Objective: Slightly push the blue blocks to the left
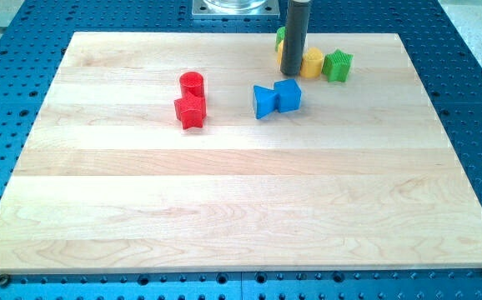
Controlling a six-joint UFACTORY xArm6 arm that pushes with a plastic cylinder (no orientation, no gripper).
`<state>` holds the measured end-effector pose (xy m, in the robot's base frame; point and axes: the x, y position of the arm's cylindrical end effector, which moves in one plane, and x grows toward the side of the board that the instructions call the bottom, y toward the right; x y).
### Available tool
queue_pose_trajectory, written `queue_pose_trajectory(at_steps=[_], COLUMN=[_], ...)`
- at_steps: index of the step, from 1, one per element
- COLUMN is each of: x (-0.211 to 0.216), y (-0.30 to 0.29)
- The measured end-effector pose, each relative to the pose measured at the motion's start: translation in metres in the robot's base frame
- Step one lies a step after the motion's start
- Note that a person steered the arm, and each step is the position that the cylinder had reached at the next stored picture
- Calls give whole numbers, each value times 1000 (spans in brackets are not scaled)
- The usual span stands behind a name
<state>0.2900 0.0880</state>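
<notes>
Two blue blocks sit together above the board's middle: a triangular blue block (264,102) on the left and a blue cube (288,96) touching its right side. My tip (290,73) is at the rod's lower end, just above the blue cube toward the view's top, a small gap from it. The rod rises out of the view's top.
A red cylinder (192,83) and a red star (190,111) sit left of the blue blocks. A yellow block (311,62) and a green star (338,65) lie right of the rod; a green and yellow block (280,38) is partly hidden behind it. The wooden board (241,208) lies on a blue perforated table.
</notes>
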Motion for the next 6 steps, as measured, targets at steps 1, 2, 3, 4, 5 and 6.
queue_pose_trajectory(at_steps=[1, 2, 3, 4, 5, 6], x=[0, 12, 34, 44, 50, 50], y=[-9, 25, 36, 36, 27, 5])
